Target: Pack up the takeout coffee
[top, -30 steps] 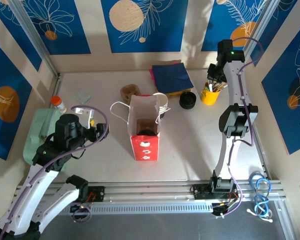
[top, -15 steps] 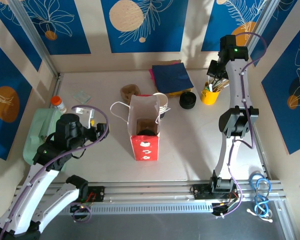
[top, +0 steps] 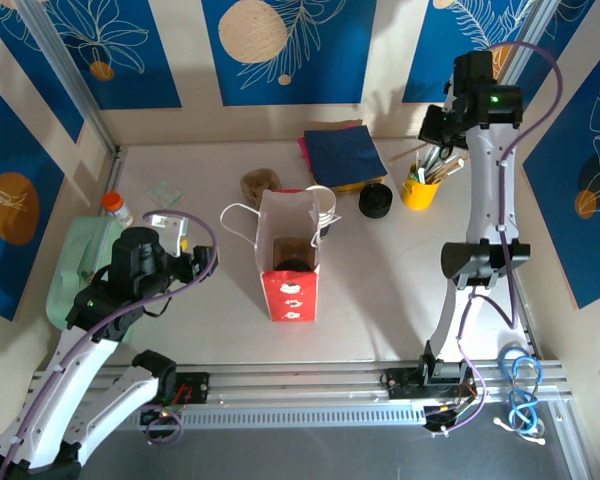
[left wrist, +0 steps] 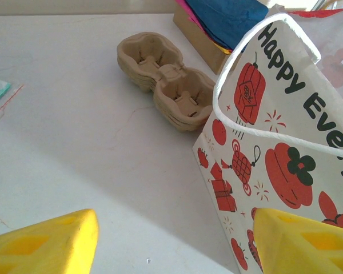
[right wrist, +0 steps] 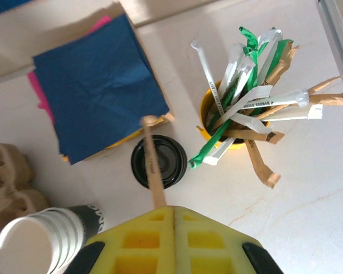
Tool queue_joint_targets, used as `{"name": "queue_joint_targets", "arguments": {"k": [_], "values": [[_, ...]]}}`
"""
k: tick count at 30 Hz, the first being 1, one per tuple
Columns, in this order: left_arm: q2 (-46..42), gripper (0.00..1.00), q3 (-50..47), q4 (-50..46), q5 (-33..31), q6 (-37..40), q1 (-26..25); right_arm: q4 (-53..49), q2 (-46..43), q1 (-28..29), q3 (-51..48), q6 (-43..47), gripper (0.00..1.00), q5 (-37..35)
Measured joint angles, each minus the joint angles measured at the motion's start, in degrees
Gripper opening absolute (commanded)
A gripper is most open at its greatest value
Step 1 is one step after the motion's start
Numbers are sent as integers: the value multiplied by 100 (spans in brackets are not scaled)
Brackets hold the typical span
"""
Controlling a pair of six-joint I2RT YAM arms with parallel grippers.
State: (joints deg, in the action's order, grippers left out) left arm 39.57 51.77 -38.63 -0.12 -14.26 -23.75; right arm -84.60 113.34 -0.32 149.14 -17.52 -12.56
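The white paper cups are an empty stack with dark print low on its side, standing just behind the bag [top: 325,212]. The red-and-white paper gift bag [top: 290,285] stands open at mid-table, with something dark inside it. My right gripper [right wrist: 172,210] is shut on a wooden stir stick [right wrist: 151,162] and hangs high over the black lid [right wrist: 159,161] and the yellow pot [right wrist: 206,128]. My left gripper [left wrist: 174,240] is open beside the bag's left side [left wrist: 274,131], holding nothing.
A brown pulp cup carrier [left wrist: 163,80] lies behind the bag on its left. Blue and pink napkins [top: 342,155] lie at the back. The pot [top: 418,190] holds straws and sticks. At the left edge are a green tray [top: 75,265] and a small bottle [top: 117,208].
The right gripper has closed on a stir stick and risen away from the yellow pot, toward the back right. The left arm has stayed still.
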Motion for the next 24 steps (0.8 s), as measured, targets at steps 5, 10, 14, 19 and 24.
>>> {"name": "queue_joint_targets", "arguments": {"k": [5, 10, 14, 19, 24], "values": [[2, 71, 0, 0, -15, -4, 0, -136, -682, 0, -122, -7, 0, 562], [2, 71, 0, 0, -20, -4, 0, -160, -1331, 101, -444, -109, 0, 1429], [2, 72, 0, 0, -22, -4, 0, -111, -1714, 321, -697, -229, 0, 2122], [2, 71, -4, 0, -20, -4, 0, 98, -2105, 586, -1032, -407, 0, 2968], [2, 71, -20, 0, -20, -7, 0, 184, -2302, 852, -1047, -549, 0, 3438]]}}
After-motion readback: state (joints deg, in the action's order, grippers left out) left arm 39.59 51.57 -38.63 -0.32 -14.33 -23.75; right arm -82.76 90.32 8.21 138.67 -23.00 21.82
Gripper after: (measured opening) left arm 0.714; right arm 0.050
